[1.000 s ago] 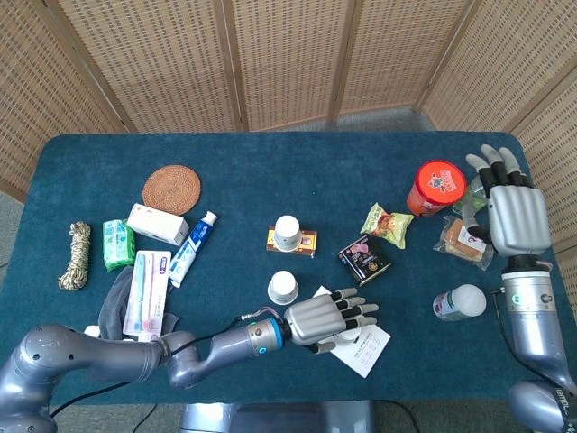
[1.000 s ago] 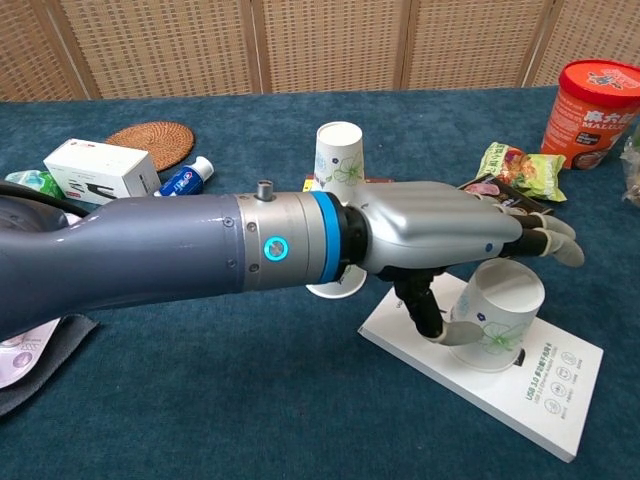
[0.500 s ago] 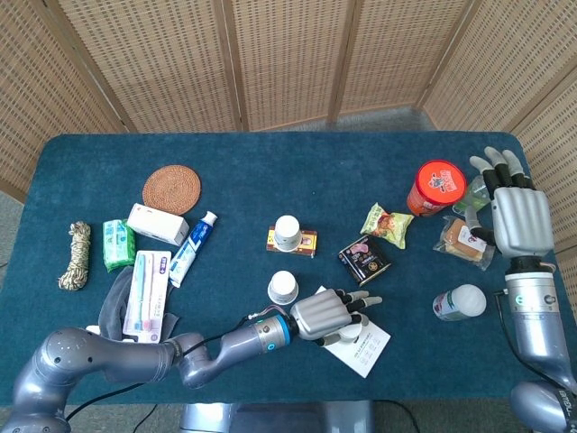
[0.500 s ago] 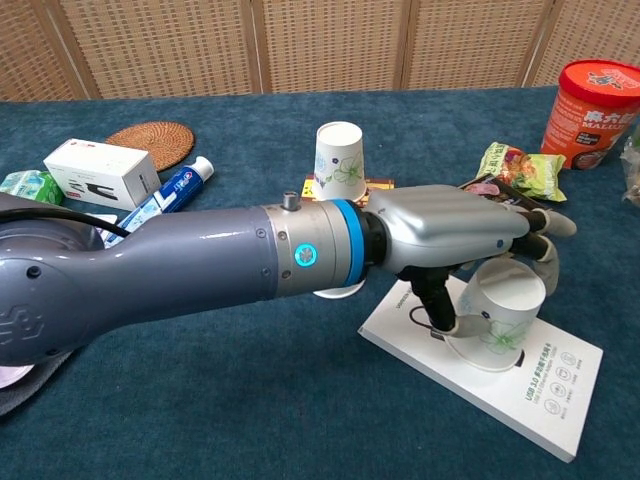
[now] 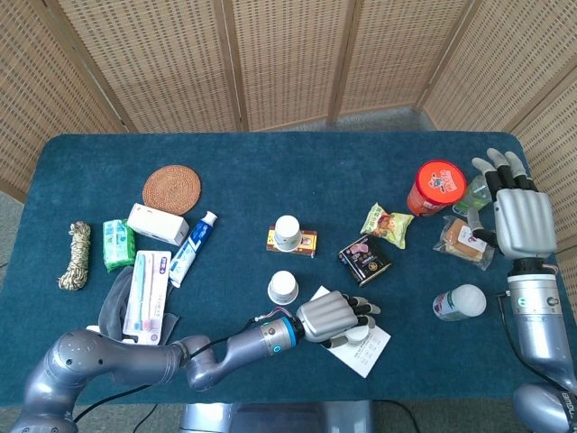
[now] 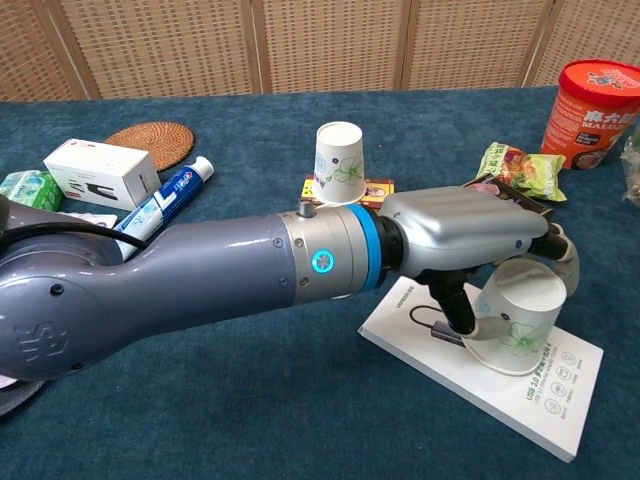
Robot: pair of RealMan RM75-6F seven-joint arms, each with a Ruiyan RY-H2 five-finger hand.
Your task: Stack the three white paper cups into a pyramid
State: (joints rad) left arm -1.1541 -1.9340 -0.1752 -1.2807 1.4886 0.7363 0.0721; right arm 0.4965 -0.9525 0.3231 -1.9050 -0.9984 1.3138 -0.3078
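Three white paper cups stand upside down. One cup (image 5: 287, 232) (image 6: 340, 163) sits on a small flat box mid-table. A second cup (image 5: 282, 287) stands just in front of it; my arm hides it in the chest view. The third cup (image 5: 358, 335) (image 6: 520, 318) stands on a flat white box (image 5: 370, 354) (image 6: 440, 370) near the front edge. My left hand (image 5: 332, 317) (image 6: 465, 235) grips this cup, fingers curled over its far side and thumb against its near side. My right hand (image 5: 521, 212) hangs open at the table's right edge, holding nothing.
A red tub (image 5: 440, 187), green snack packet (image 5: 388, 224), dark packet (image 5: 365, 260), bagged bread (image 5: 464, 239) and an upright white-lidded jar (image 5: 458, 302) fill the right side. On the left lie a toothpaste tube (image 5: 192, 248), white box (image 5: 158, 224), coaster (image 5: 171, 188) and rope (image 5: 76, 255).
My left hand's fingers went from spread above the third cup to closed around it, and hand and cup shifted slightly right on the flat white box. The right hand stayed nearly still.
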